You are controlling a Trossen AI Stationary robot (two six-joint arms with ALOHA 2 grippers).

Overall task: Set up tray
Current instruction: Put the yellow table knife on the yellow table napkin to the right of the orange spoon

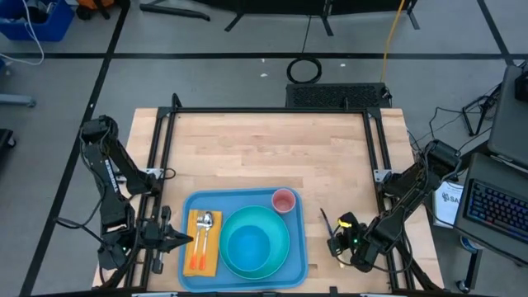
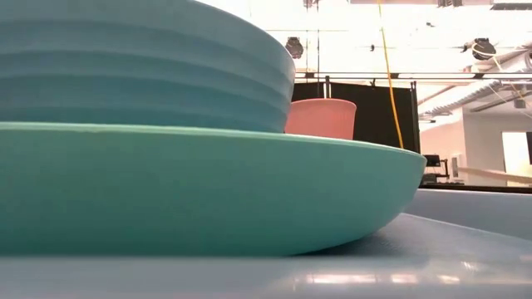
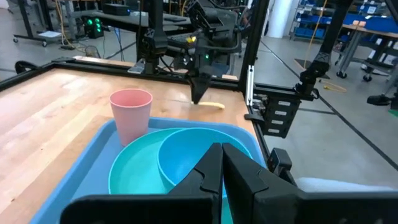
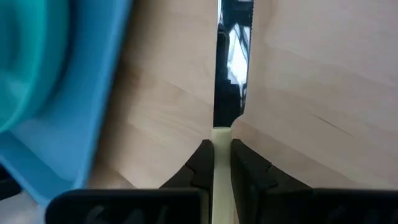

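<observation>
1. The tray (image 1: 191, 266) sits at the tabletop's (image 1: 264, 157) near edge, holding plate, bowl, cup, napkin, spoon; a knife (image 4: 233, 56) is missing.
2. Right hand (image 4: 216, 163) grips the knife beside the tray; next, lift it across.
3. Left hand (image 3: 222, 163) closed, empty, waiting left of the tray.

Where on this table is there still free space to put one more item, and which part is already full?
The wooden table is bare across its far half, beyond the tray, and in the strip between the tray and the right tool. It is crowded on the tray itself: the napkin with cutlery, the plate with the bowl, and the pink cup fill it.
</observation>
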